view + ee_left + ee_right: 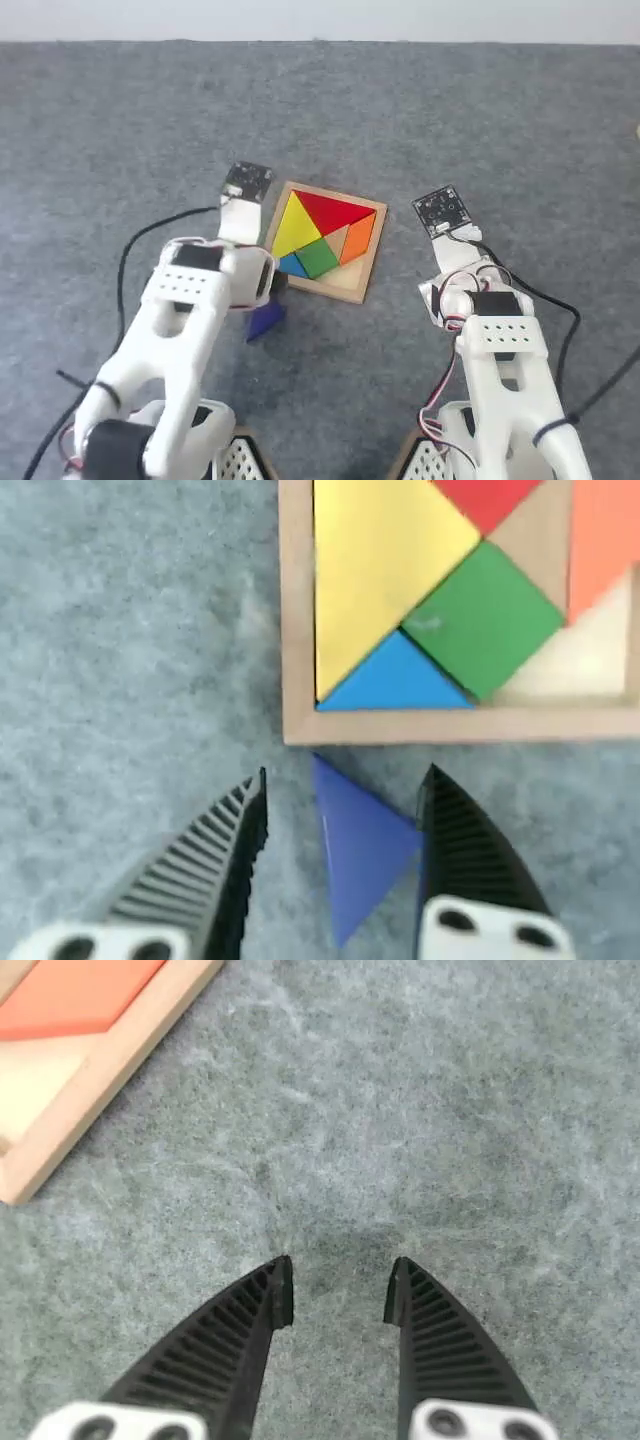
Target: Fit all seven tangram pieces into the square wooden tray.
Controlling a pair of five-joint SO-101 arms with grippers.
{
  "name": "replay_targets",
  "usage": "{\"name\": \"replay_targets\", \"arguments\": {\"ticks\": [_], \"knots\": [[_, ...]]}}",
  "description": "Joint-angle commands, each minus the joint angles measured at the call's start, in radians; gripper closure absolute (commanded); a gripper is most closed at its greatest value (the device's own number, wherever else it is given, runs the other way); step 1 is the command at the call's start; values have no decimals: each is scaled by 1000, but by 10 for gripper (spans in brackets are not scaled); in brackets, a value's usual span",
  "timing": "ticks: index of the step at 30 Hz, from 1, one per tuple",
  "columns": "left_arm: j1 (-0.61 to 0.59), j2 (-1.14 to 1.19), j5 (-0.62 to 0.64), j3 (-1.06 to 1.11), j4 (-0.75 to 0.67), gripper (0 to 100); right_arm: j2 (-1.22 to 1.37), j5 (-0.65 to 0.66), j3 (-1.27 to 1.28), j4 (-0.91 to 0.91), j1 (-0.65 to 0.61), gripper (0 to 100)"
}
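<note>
Grey felt carpet (450, 120) covers the table, and we see the left arm (190, 300) and the right arm (500, 345) rising from its near edge. Between them lies the square wooden tray (340, 291), turned slightly. It holds a yellow triangle (290, 230), a red triangle (335, 212), an orange piece (362, 240), a green square (318, 258) and a small light-blue triangle (292, 266). Its near-right part shows pale wood, and we cannot tell bare floor from an unpainted piece there.

Just outside the tray's near-left corner, a dark blue triangle (355, 850) lies flat on the carpet between the spread fingers of the left gripper (346, 773), unclamped. One finger (460, 840) hides its corner. Right of the tray, the right gripper (341, 1261) hangs with fingers apart over the carpet.
</note>
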Motion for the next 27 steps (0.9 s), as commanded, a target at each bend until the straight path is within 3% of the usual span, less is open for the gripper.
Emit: {"name": "replay_targets", "arguments": {"ticks": [1, 7, 19, 27], "knots": [[54, -46, -86, -7, 84, 758, -33, -8, -6, -22, 10, 836], [72, -41, -118, -51, 209, 761, -33, -8, -6, -22, 10, 836], [32, -21, -118, -59, 186, 758, -33, -8, -6, -22, 10, 836], [35, 201, -72, -173, 181, 758, -33, -8, -6, -22, 10, 836]]}}
